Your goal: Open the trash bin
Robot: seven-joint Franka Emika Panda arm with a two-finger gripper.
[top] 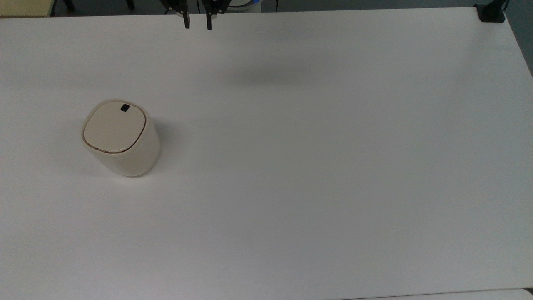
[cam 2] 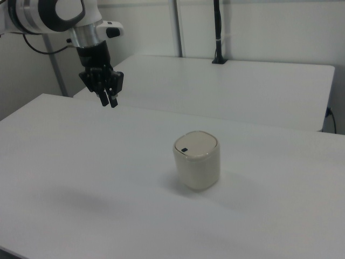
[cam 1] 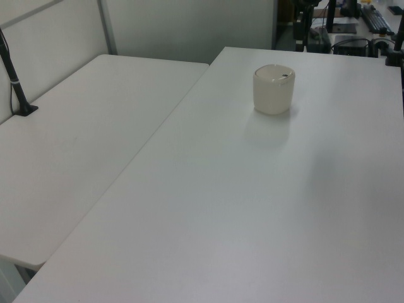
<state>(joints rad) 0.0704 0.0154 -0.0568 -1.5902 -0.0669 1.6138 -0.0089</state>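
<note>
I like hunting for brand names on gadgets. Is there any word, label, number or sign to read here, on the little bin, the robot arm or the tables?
No text can be read anywhere.
Trash bin: plain cream walls and lid, with a small black button that bears no mark.
Gripper and arm: no legible label.
Table: bare white, no print.

Broad white surface (top: 316,175), plain and matte, cream-beige trash bin (top: 120,137) standing upright on it toward the top view's left, lid shut with small black button (top: 124,108), second white surface (cam 1: 82,139) butted alongside, black clamp base (top: 491,12) at the top view's far right corner
</note>
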